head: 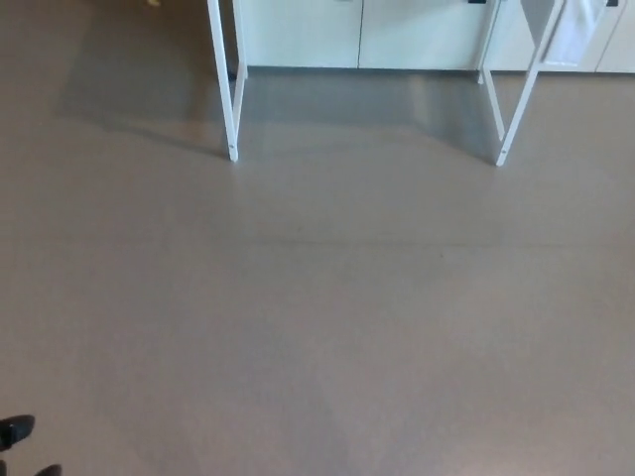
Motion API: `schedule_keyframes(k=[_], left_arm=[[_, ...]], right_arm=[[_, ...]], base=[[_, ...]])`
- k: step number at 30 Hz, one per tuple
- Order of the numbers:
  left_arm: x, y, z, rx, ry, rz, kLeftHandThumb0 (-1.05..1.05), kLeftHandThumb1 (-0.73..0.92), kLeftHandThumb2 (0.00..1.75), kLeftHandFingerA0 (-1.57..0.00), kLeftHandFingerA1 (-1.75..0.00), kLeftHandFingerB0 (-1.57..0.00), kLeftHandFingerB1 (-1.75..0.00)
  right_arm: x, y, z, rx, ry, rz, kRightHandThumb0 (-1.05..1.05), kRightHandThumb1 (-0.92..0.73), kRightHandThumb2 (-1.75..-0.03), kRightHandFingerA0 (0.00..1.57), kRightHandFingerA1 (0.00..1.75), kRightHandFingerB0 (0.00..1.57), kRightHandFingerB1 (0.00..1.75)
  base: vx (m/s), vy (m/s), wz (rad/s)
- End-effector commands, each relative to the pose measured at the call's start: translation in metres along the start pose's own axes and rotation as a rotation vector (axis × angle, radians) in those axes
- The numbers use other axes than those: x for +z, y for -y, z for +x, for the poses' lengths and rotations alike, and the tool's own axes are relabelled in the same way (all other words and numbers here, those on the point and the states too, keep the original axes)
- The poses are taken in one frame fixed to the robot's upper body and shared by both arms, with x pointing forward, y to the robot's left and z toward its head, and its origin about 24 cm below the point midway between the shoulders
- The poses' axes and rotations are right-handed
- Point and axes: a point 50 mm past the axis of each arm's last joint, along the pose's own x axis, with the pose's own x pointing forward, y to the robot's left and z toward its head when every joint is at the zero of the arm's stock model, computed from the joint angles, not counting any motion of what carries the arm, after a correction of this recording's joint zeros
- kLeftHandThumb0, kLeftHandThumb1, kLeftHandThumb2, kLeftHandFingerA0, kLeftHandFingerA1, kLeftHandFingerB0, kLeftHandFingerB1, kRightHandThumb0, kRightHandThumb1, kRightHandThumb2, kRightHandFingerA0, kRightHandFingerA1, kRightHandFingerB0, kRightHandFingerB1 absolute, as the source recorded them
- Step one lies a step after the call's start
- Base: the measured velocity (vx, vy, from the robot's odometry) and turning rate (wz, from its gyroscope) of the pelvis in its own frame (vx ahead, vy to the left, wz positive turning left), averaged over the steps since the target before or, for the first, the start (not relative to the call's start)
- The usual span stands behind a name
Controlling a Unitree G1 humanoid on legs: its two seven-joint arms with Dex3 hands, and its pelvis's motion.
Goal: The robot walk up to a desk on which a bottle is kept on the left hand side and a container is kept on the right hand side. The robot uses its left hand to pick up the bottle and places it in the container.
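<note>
Left hand (18, 436) is barely in your shot, just black fingertips poking in at the bottom-left corner, so you can't tell its grip. Bottle and container aren't visible; you've only got bare floor (327, 317) and white desk legs (230, 99) up top.

You're looking at bare grey-brown floor (327, 327), two white desk legs (225, 84) standing on it (a shadow between them), and what may be pale cabinets (357, 30) behind.
</note>
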Motion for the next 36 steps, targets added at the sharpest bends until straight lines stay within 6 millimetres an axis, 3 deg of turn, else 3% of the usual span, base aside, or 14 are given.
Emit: schedule_keyframes(k=[1,4,5,7,8,9,17,18,19,23,24,28,36], left_arm=[[0.017,-0.008,0.006,0.019,0.045,0.049,-0.44,0.61,0.58,-0.29,-0.36,-0.3,-0.33],[0.021,-0.005,0.008,-0.005,0.047,0.085,-0.43,0.62,0.58,-0.29,-0.37,-0.31,-0.34],[0.021,-0.007,0.008,-0.007,0.051,0.092,-0.46,0.41,0.8,-0.24,-0.49,-0.24,-0.47],[0.022,-0.01,0.008,-0.007,0.055,0.097,-0.49,0.41,0.79,-0.25,-0.49,-0.25,-0.47],[0.026,-0.011,0.008,-0.015,0.074,0.113,-0.42,0.61,0.58,-0.3,-0.38,-0.32,-0.34],[0.029,-0.011,0.008,-0.018,0.085,0.122,-0.45,0.42,0.81,-0.24,-0.5,-0.23,-0.47],[0.054,-0.014,0.018,0.006,0.13,0.149,-0.53,0.44,0.8,-0.3,-0.5,-0.25,-0.46],[0.055,-0.014,0.019,0.004,0.13,0.147,-0.52,0.43,0.79,-0.29,-0.5,-0.26,-0.46],[0.055,-0.013,0.019,0.002,0.129,0.145,-0.52,0.43,0.79,-0.29,-0.5,-0.26,-0.46],[0.046,-0.011,0.016,-0.017,0.119,0.165,-0.52,0.43,0.79,-0.3,-0.51,-0.25,-0.46],[0.042,-0.009,0.014,-0.022,0.117,0.17,-0.5,0.42,0.8,-0.28,-0.5,-0.24,-0.46],[0.027,-0.003,0.007,-0.037,0.092,0.212,-0.48,0.44,0.8,-0.28,-0.49,-0.26,-0.47],[0.018,-0.002,0.003,-0.051,0.074,0.207,-0.46,0.43,0.8,-0.28,-0.5,-0.28,-0.48]], right_arm=[[0.014,0.004,0.01,-0.038,0.021,-0.028,-0.48,-0.7,-0.76,0.18,0.42,0.16,0.38],[0.02,0.013,0.01,-0.083,0.043,0.03,-0.39,-0.78,-0.62,0.19,0.39,0.18,0.34],[0.02,0.012,0.009,-0.093,0.055,0.076,-0.42,-0.74,-0.74,0.18,0.42,0.16,0.38],[0.019,0.01,0.008,-0.102,0.059,0.085,-0.44,-0.73,-0.75,0.19,0.42,0.17,0.38],[0.019,0.008,0.007,-0.109,0.074,0.085,-0.45,-0.71,-0.74,0.23,0.44,0.21,0.39],[0.02,0.008,0.008,-0.112,0.081,0.087,-0.45,-0.71,-0.74,0.23,0.44,0.21,0.4],[0.046,0.017,0.021,-0.144,0.129,0.073,-0.43,-0.71,-0.74,0.25,0.44,0.21,0.4],[0.048,0.018,0.021,-0.144,0.137,0.065,-0.42,-0.75,-0.61,0.28,0.41,0.22,0.35],[0.051,0.018,0.02,-0.144,0.146,0.059,-0.42,-0.75,-0.61,0.28,0.41,0.22,0.35],[0.04,0.015,0.014,-0.133,0.147,0.073,-0.44,-0.74,-0.61,0.28,0.42,0.22,0.35],[0.035,0.012,0.01,-0.128,0.142,0.068,-0.46,-0.69,-0.74,0.26,0.46,0.22,0.41],[0.016,0.003,0.001,-0.096,0.087,0.042,-0.43,-0.7,-0.74,0.26,0.47,0.21,0.41],[0.006,0.0,-0.001,-0.091,0.052,0.078,-0.44,-0.68,-0.75,0.23,0.45,0.19,0.4]], base=[[0.36,-0.198,-0.6],[0.35,-0.152,0.4],[0.35,-0.146,-0.02],[0.34,-0.135,0.02],[0.36,-0.108,-0.01],[0.3,-0.061,-0.05],[0.39,0.062,-0.2],[0.45,0.168,-0.55],[0.45,0.177,-0.03],[0.42,0.145,0.05],[0.39,0.016,0.17],[0.41,-0.025,0.19],[0.5,-0.136,0.4]])
